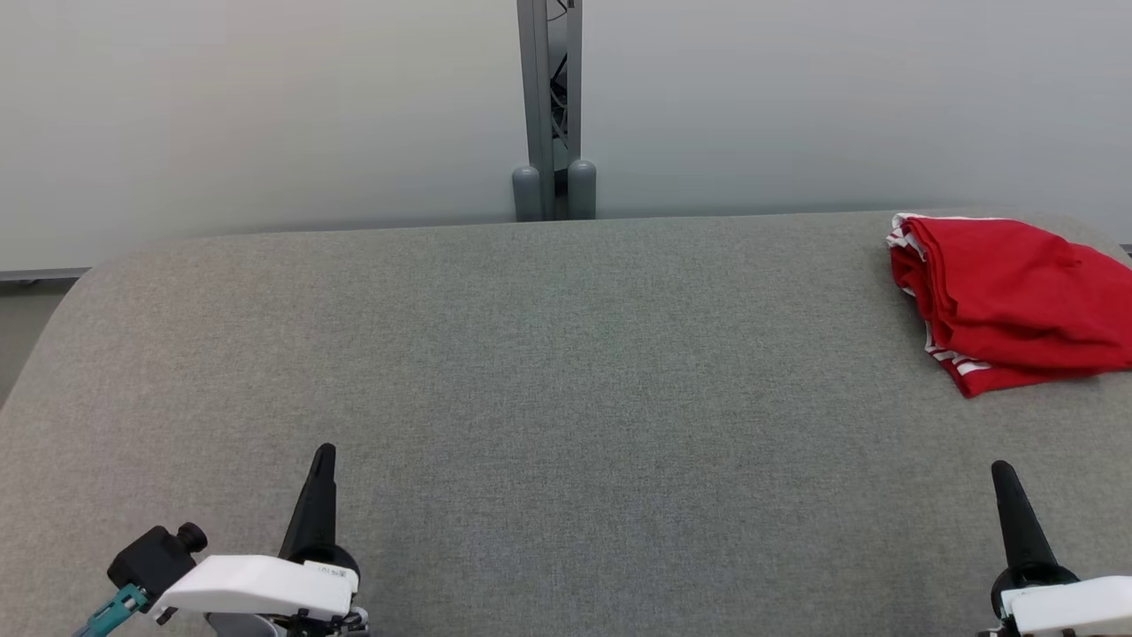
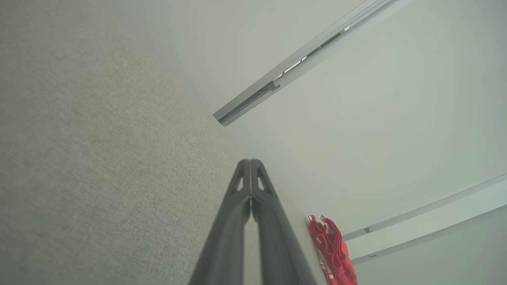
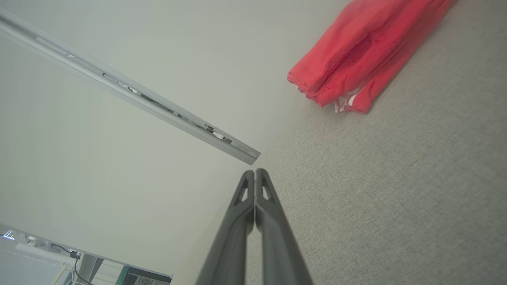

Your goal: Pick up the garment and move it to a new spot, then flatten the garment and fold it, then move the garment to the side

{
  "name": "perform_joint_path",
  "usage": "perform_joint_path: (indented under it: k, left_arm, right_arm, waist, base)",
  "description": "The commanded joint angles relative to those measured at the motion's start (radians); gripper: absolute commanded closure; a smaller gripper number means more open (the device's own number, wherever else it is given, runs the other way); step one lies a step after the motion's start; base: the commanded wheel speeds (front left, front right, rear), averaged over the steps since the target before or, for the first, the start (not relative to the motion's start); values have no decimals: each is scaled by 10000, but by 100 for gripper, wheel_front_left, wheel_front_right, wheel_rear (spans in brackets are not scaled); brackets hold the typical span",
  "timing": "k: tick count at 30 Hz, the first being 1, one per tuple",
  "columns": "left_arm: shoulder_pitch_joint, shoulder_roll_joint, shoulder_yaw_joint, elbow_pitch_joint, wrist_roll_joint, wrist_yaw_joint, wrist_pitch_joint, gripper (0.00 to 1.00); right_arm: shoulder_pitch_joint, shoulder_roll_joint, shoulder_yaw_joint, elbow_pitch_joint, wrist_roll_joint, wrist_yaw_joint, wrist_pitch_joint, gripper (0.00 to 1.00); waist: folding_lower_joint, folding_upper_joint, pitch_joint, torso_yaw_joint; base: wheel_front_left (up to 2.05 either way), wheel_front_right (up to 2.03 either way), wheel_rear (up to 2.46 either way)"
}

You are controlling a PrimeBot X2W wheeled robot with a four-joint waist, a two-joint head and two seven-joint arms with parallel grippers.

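Grey woven fabric covers the table [image 1: 566,354], which spreads across the whole width of the scene with its far edge against a pale wall [image 1: 265,106]. At the near left the left gripper [image 1: 324,453] hangs over the cloth, its two long dark fingers pressed flat together from base to tip with nothing between them; the left wrist view shows the same closed pair, tips meeting over bare fabric. Just left of its white housing sits a small black camera [image 1: 157,556], with a teal fitting [image 1: 115,610] below it at the frame's edge. In the middle, beyond the table's far edge, a grey metal post [image 1: 550,106] stands upright against the wall, with two rounded grey feet at its base. At the near right the right gripper [image 1: 1001,469] points away from the robot, its fingers likewise shut tight on each other and empty, as the right wrist view confirms. The garment [image 1: 1008,301], red with white stripes along its edges, lies folded into a thick, layered bundle at the far right of the table, close to the far edge and running out of the head view on the right. It lies well apart from both grippers, farther away than the right one and a little to its right, touched by neither.
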Motion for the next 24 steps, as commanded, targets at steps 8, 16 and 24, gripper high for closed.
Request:
perform_joint_path:
  k: [8,16,24]
  left_arm:
    - [-471,59,129,57,-1019,-216,204,100]
    - [-641,52,187,154,-1704,-320,355,100]
    - [-802,44,254,264,-2449,-436,531,100]
  right_arm:
    - [-277,-112,-270,-119,1025,1,316,100]
    - [-322,-106,-441,-113,1715,1,539,100]
    - [-395,-94,-635,-106,2446,1,784,100]
  waist:
    - [0,0,17,-22]
    - [0,0,31,-41]
    - [0,0,47,-63]
  base:
    - [0,0,0]
    - [0,0,0]
    - [0,0,0]
